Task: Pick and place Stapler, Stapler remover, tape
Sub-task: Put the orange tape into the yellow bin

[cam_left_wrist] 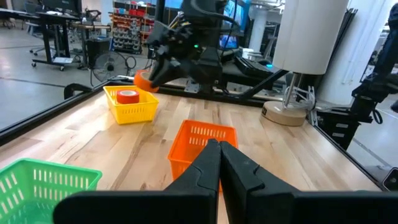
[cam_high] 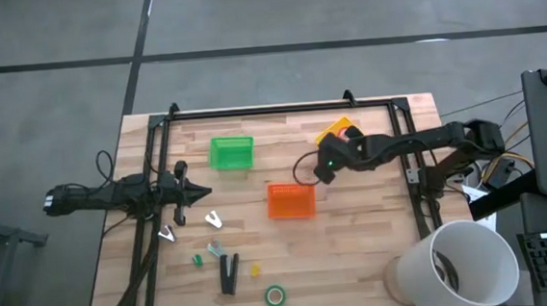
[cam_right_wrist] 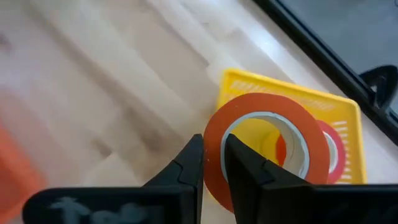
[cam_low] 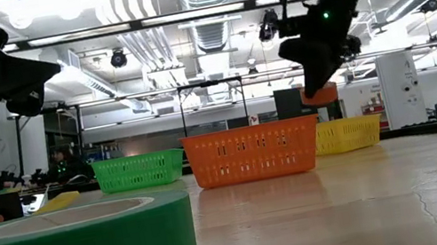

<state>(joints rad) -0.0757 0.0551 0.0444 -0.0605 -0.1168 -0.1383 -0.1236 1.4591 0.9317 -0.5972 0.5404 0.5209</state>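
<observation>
From above, the right gripper hangs beside the yellow basket; stapler and green tape roll still lie on the counter. At counter height, the orange roll rides high. The right wrist shows fingers clamped on its rim, another red roll already binned. The left gripper waits, pressed together.

No writing, label, brand or number can be read anywhere in these views. The baskets, the tape rolls and the wooden table carry no legible marking. In the room behind the orange basket in the low view, a small red and white sign shows just above its rim, but too small to read.
</observation>
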